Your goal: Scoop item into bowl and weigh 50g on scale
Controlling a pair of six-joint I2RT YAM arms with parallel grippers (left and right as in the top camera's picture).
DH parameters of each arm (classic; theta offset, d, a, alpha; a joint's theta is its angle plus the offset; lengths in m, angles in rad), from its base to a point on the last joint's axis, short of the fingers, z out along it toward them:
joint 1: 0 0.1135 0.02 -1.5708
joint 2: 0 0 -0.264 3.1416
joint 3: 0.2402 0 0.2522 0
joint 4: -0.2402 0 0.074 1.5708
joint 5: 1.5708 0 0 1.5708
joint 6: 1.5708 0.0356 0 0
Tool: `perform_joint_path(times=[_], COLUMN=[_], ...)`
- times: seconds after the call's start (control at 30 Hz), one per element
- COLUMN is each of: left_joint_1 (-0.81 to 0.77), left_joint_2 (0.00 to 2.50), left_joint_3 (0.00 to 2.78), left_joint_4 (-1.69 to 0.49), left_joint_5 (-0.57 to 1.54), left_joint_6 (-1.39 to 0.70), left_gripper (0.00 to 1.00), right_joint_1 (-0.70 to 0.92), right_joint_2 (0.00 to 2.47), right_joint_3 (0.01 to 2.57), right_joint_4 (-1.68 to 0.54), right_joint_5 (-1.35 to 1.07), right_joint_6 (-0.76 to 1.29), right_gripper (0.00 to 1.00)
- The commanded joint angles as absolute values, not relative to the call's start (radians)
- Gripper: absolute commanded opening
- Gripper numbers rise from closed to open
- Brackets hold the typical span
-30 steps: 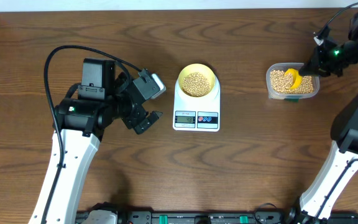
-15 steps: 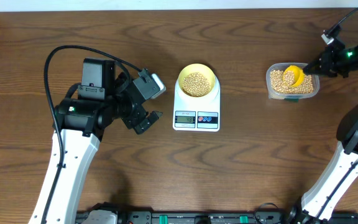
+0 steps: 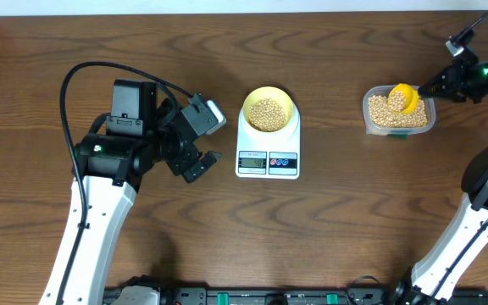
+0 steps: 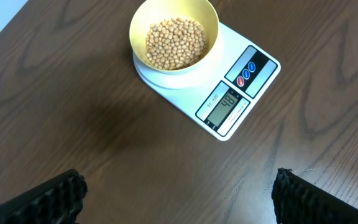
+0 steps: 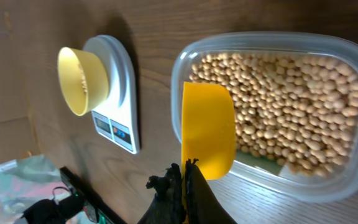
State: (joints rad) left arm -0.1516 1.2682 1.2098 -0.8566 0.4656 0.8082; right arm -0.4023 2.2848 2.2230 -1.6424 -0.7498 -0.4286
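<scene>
The left fingers [image 4: 179,198] hang spread wide and empty over the counter [image 3: 142,254], just left of the scale [image 3: 267,161], whose near-edge display seems to read 48. On its far half sits the yellow bowl [image 4: 214,28] of soybeans [image 4: 176,42]. Far right, the right fingers [image 3: 435,87] are clamped on the handle of a yellow scoop [image 3: 402,98], seemingly carrying beans, over the clear tub [image 3: 399,128]. The bowl lies well left of the scoop, whose handle runs rightward, so the top-up falls to the right arm.
</scene>
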Motion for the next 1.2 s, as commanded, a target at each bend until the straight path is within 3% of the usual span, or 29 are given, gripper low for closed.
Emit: perform_joint_path(times=[0.0, 0.43, 1.17], left_joint_1=[-0.147, -0.147, -0.147], left_joint_2=[1.274, 1.274, 1.274], left_joint_3=[1.205, 1.205, 1.205], left_joint_4=[-0.859, -0.859, -0.859], left_joint_5=[0.475, 0.475, 0.475], left_joint_6=[0.799, 0.799, 0.799], left_gripper=[0.98, 0.98, 0.97], right_joint_1=[-0.405, -0.316, 0.062], right_joint_2=[2.295, 2.295, 2.295], right_joint_3=[2.245, 2.245, 2.245], right_joint_4=[-1.645, -1.634, -1.413], right_joint_5=[-0.863, -1.006, -1.024], right_joint_6=[-0.456, -0.477, -0.416], right_gripper=[0.01, 0.01, 0.01])
